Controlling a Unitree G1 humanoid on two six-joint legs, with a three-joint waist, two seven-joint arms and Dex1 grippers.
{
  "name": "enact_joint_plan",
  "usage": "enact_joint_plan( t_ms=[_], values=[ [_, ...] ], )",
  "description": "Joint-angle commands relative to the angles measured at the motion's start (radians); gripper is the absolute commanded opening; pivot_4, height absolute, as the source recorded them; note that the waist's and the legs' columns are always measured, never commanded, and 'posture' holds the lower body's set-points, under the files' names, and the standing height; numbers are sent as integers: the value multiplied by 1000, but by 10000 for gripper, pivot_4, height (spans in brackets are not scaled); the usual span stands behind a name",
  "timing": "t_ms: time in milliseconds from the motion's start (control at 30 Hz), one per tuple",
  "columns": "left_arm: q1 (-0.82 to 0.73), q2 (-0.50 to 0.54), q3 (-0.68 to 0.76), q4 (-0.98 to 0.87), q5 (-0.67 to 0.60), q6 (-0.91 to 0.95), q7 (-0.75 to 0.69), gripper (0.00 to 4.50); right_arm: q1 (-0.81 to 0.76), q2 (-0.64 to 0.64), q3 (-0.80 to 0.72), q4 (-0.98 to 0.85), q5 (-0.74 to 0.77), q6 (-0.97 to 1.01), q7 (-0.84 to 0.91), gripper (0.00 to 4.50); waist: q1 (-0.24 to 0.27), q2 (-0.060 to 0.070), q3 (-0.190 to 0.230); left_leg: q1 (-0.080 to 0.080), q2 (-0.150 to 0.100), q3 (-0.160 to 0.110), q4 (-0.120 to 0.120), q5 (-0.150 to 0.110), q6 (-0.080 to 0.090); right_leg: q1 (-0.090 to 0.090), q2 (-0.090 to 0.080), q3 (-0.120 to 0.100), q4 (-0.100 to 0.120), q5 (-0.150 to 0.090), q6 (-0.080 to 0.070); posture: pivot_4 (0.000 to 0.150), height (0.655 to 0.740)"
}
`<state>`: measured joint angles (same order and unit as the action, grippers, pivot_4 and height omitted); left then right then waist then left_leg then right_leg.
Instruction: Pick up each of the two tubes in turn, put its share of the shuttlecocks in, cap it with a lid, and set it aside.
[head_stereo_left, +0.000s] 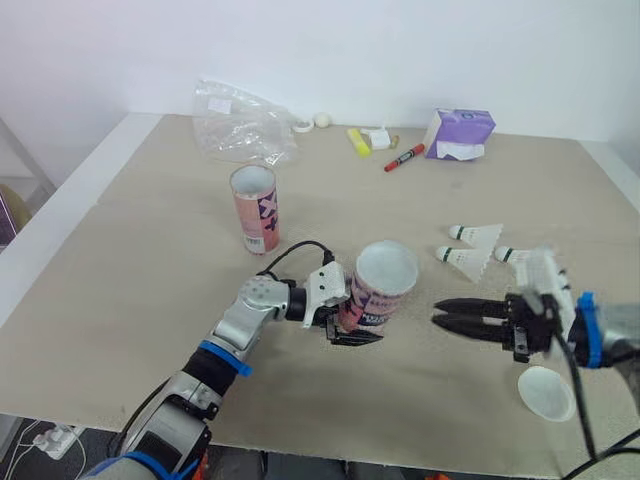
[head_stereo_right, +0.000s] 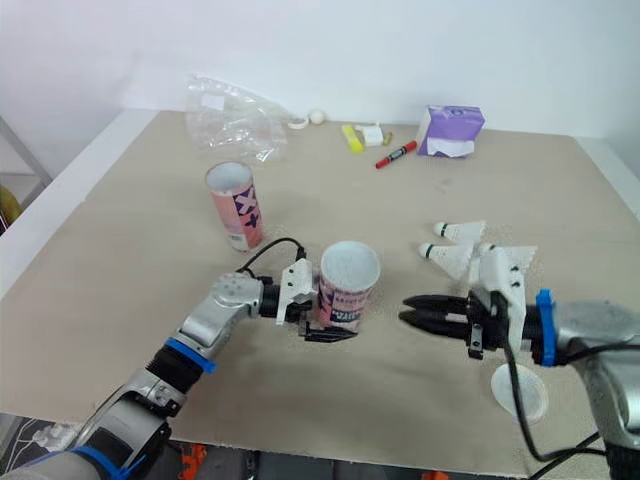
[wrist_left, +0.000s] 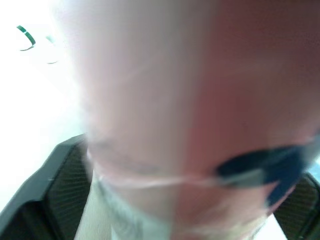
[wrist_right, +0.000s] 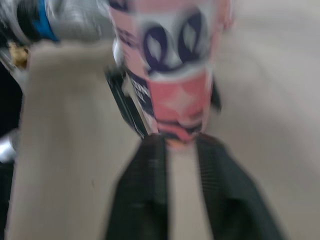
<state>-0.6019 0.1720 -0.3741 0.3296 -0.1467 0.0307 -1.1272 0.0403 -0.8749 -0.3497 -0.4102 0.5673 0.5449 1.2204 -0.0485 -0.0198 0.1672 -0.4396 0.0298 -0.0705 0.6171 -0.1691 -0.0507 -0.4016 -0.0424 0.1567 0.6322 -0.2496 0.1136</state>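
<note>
Our left fingers (head_stereo_left: 355, 338) clamp the pink tube (head_stereo_left: 380, 290) near its base. We hold it tilted over the desk (head_stereo_left: 140, 300). Our right fingers (head_stereo_left: 455, 322), narrowly parted and empty, point at it, tips just beside. Three shuttlecocks (head_stereo_left: 468, 258) lie behind them, a white lid (head_stereo_left: 546, 392) nearer; the second tube (head_stereo_left: 255, 208) stands upright farther back.

— How does the left arm (head_stereo_left: 243, 322) sit?
— It reaches forward from the lower left (silver forearm, blue band near the elbow). Its black two-fingered left gripper (head_stereo_left: 352, 336) is clamped low on the pink cardboard tube (head_stereo_left: 383, 285).
— And the right arm (head_stereo_left: 610, 338)?
— It comes in level from the right. The black two-fingered right gripper (head_stereo_left: 440, 313) points toward the left one, with its fingers slightly apart and nothing between them.
</note>
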Motion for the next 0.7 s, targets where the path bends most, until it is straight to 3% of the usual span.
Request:
enact_joint_plan(
  t_ms=[33,133,500,700],
  values=[
    [-1,7,21,-62,-28,-2,-16,45000,5,12,15,-22,-21,-72,-24,31620,0,0,1,0,0,0,0,0,0,0,0,0,0,0,0,1500,7400],
    [8,37,32,-108,-46,6,-32,45000,5,37,75,-15,-42,-112,-43,44686,1,-1,2,0,0,0,0,0,0,0,0,0,0,0,0,1500,7400],
    [84,191,88,-291,-101,69,-62,45000,-61,179,240,70,-121,-225,-152,44686,2,-1,3,0,1,0,-1,0,0,1,1,0,0,-1,-1,1500,7400],
    [163,274,158,-426,-203,155,-72,45000,-78,276,291,127,-137,-282,-202,44686,1,-1,3,0,2,0,-1,0,0,1,1,0,0,0,-1,1500,7400]
  ],
)
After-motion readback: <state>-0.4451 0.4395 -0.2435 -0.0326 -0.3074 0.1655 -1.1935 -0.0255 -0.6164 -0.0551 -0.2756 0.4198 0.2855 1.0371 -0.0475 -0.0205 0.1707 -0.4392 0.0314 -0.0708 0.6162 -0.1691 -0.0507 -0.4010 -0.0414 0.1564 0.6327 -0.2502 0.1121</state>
